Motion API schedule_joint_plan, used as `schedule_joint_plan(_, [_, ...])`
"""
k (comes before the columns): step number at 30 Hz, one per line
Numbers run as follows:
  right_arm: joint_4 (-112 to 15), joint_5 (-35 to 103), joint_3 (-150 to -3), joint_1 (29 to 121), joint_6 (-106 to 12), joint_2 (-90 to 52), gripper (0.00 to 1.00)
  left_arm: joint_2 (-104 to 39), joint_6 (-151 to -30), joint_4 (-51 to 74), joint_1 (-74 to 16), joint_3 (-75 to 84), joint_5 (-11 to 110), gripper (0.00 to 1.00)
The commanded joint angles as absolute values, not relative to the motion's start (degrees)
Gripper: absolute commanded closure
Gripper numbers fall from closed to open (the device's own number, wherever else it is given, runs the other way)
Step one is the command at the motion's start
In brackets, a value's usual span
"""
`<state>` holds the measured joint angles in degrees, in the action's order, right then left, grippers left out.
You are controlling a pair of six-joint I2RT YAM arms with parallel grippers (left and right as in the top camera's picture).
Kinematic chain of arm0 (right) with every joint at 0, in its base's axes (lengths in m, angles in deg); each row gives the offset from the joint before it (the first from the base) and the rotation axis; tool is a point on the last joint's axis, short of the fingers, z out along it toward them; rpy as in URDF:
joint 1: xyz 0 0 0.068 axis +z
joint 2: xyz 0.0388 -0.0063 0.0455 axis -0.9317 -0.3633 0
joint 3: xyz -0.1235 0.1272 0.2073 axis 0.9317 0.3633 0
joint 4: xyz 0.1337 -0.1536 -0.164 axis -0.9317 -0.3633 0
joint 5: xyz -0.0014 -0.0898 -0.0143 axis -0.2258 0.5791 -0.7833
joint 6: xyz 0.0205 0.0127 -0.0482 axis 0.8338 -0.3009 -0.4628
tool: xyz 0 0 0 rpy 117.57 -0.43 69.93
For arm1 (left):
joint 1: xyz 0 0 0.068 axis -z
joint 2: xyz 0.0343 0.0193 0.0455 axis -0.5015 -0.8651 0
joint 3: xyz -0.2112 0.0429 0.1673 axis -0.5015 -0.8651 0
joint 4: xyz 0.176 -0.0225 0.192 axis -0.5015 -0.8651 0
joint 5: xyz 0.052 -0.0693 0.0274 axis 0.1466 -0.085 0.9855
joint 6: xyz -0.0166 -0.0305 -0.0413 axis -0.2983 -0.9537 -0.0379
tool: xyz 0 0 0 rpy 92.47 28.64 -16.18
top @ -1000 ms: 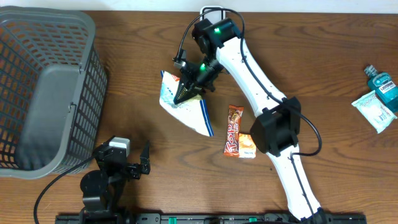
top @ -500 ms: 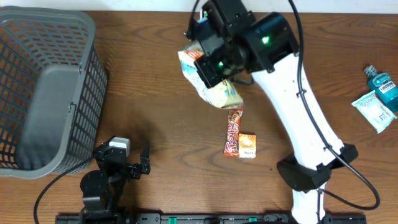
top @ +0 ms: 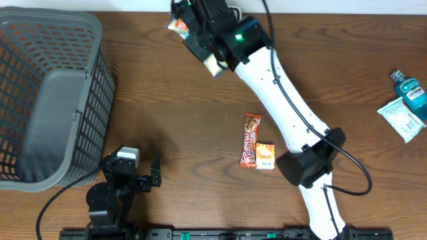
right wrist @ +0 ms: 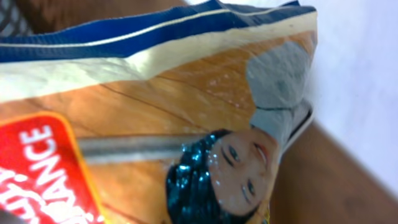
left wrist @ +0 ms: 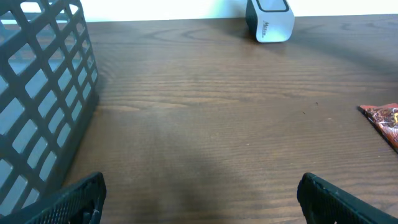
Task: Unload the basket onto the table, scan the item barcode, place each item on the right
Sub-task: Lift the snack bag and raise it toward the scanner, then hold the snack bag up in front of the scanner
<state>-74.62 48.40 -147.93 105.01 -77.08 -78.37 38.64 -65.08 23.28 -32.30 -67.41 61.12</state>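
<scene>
2 arms share this table [top: 167, 120], and only 1 is busy; at the left stands the grey basket [top: 103, 100], and by the near edge beside it the left gripper [left wrist: 200, 193] hangs with its jaws spread wide and nothing between them.

Moving right, the right arm reaches to the far edge; the right gripper [top: 199, 37] is clamped on the snack packet [right wrist: 155, 124], which is lifted clear of the wood and fills the wrist view with its blue seam and red label. From the left wrist view a white scanner [left wrist: 269, 18] stands at that far edge; from overhead I cannot see it.

Further right lie a chocolate bar [top: 250, 139] touching an orange sachet [top: 265, 155], untouched; at the right edge, well apart, a blue bottle [top: 407, 88] and a white sachet [top: 400, 120].

I see 3 risks; no barcode shows on the face I can see, so the wrong side may meet the scanner; the packet is soft, so it could crumple or droop and bend the code; and pinched like this, a quick turn of the wrist could let it slip or knock the scanner over.
</scene>
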Motion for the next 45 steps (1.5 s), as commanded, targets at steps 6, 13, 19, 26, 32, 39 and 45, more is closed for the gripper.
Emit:
schedule_joint_plan(6, [-54.5,55.7,-148.2,102.0,-84.4,-87.6,0.99,38.7,-65.6,22.1,-32.4,-68.3,61.3,0.02])
schedule_joint_plan(13, [-37.0,56.4,-148.2,98.6,-84.9,-95.9,0.99,38.7,-65.6,22.1,-32.4,-68.3,61.3,0.02])
schedule_joint_plan(19, [-26.0,57.5,-148.2,97.2,-84.9,-101.2,0.98,38.7,-65.6,22.1,-32.4,-68.3,61.3,0.02])
schedule_joint_plan(26, [-22.8,58.5,-148.2,95.4,-83.0,-104.2,0.99,38.7,-65.6,22.1,-32.4,-68.3,61.3,0.02])
schedule_joint_plan(32, [-28.9,62.5,-148.6,95.3,-80.4,-101.8,0.99,38.7,-65.6,22.1,-32.4,-68.3,61.3,0.02])
schedule_joint_plan(39, [-56.7,64.6,-148.6,94.5,-77.9,-89.6,0.99,38.7,-65.6,22.1,-32.4,-68.3,61.3,0.02])
schedule_joint_plan(45, [-78.8,67.5,-148.6,90.1,-74.9,-80.1,0.99,38.7,-65.6,22.1,-32.4,-68.3,61.3,0.02])
